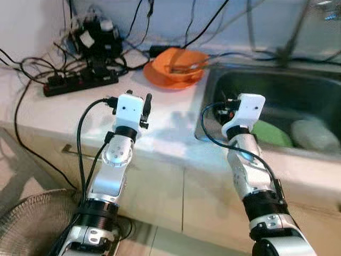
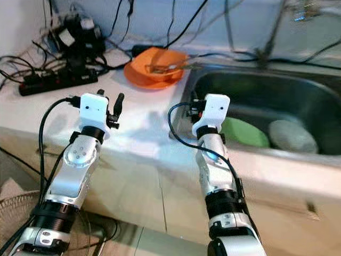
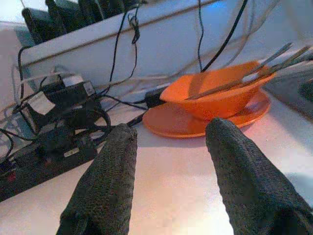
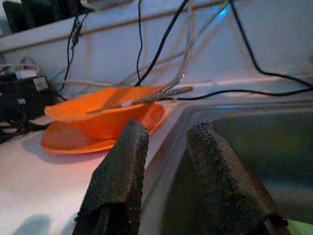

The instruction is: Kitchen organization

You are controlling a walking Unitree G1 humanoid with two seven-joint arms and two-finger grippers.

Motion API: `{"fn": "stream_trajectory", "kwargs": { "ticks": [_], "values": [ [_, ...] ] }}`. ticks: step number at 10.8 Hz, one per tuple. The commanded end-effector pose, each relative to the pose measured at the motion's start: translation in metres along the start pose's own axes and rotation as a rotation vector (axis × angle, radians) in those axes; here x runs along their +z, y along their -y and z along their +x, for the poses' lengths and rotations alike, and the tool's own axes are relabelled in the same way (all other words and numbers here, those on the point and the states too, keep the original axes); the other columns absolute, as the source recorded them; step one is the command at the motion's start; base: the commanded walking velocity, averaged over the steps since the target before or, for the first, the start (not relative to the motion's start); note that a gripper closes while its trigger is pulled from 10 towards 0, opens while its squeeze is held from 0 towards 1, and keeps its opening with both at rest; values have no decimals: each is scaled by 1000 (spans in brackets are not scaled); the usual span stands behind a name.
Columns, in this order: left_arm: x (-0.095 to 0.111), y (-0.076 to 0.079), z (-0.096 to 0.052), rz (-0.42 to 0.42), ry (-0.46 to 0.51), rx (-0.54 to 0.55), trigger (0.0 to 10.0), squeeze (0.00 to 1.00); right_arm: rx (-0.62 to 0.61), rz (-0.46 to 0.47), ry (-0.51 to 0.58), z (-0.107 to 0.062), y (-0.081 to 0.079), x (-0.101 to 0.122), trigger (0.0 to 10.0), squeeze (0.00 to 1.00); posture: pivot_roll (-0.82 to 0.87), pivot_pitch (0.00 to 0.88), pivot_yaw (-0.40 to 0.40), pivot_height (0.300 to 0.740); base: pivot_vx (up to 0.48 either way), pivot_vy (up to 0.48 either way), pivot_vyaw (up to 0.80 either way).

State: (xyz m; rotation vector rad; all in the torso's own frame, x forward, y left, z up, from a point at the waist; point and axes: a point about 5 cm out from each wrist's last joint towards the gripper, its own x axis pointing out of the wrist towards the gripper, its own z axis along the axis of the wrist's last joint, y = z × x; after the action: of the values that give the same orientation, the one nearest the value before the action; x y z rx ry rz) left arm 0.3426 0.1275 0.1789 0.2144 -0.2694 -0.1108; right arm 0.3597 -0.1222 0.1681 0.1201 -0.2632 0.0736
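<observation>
Both arms are raised in front of the desk, a pale worktop with a steel sink let into its right side. The left gripper is held low over the bare worktop, its jaws spread wide with nothing between them, aimed towards the orange bowl at the back. That bowl is stacked on an orange plate, and a few utensils, seemingly chopsticks or thin cutlery, are laid across its rim, slanting out towards the sink. The stack sits just beside the sink's left rear corner, probably left there for washing.

The right gripper is poised over the sink's near left edge, one finger above the worktop side and the other above the basin; its jaws are parted moderately and nothing is gripped. Inside the basin a green dish and a pale, rounded dish are lying side by side, their exact shapes too blurred to be settled.

To the left, a black power strip with bulky adapters and a tangle of cables is spread along the wall, well apart from the sink, presumably to be kept dry. A fan grille is seen on the floor below.

It is judged that organising has barely begun, the orange stack being the likely first target
</observation>
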Motion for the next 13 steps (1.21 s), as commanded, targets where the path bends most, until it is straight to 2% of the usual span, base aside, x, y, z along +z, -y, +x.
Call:
{"fn": "stream_trajectory", "kwargs": {
  "ticks": [1,5,7,11,13],
  "values": [
    [4,-1,2,5,6,3,10000,0,7,-1,5,2,-3,3,10000,0,162,0,72,740,289,0,0],
    [5,-1,2,11,14,-3,10000,0,4,11,1,2,-4,2,10000,0,164,0,72,740,286,0,0],
    [8,3,1,-2,37,-30,10000,0,1,13,-1,2,-3,1,10000,0,165,2,72,740,0,0,0],
    [6,5,2,5,16,-47,10000,0,-2,13,-3,2,-3,1,10000,0,164,9,74,740,0,0,0],
    [6,2,2,12,13,-37,10000,0,0,15,-4,2,-3,1,10000,0,164,10,73,740,255,0,0]
  ]
}}
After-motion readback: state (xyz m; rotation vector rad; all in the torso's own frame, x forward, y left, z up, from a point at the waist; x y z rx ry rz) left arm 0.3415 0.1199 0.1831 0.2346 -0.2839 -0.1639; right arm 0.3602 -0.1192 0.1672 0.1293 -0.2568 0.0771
